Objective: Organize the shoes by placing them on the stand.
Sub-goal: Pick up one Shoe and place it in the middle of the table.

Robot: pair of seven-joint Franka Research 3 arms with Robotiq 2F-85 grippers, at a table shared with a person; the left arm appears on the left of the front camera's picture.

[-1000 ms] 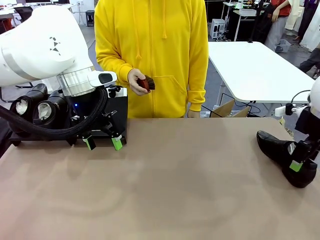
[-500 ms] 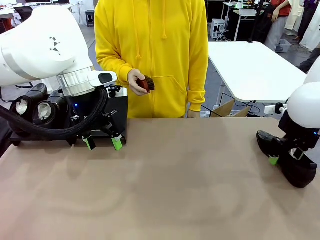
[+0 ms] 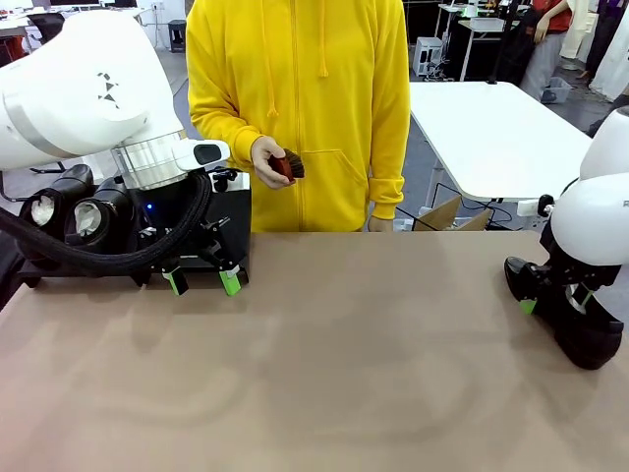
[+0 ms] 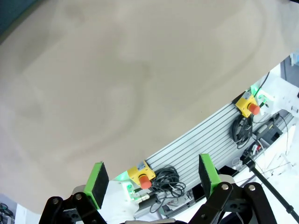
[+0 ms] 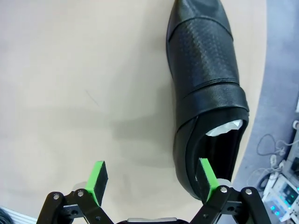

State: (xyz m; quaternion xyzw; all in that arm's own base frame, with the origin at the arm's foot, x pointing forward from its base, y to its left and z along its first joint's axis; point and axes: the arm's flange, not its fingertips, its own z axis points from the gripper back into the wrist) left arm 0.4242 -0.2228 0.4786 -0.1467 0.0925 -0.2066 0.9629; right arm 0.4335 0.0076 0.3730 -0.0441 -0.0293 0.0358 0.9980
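One glossy black shoe (image 3: 580, 329) lies on the table at the far right, its white paper stuffing showing in the right wrist view. My right gripper (image 3: 552, 303) hangs open just over it. In that wrist view the shoe (image 5: 205, 84) lies mostly to the right of the gap, and one fingertip (image 5: 206, 173) sits by its heel opening. Two more shoes (image 3: 69, 211) stand on the black stand (image 3: 234, 211) at the far left. My left gripper (image 3: 201, 280) is open and holds nothing, well above the table in front of the stand.
A person in a yellow hoodie stands at the far side and holds a small reddish-brown brush (image 3: 287, 165). In the left wrist view my left gripper (image 4: 153, 176) looks past the table edge at an aluminium rail (image 4: 196, 144) with red stop buttons. A white table (image 3: 501, 138) stands behind.
My right arm has swung left over the shoe and its wrist has turned, so the arm now hides more of the shoe. The left arm and the person have not moved.
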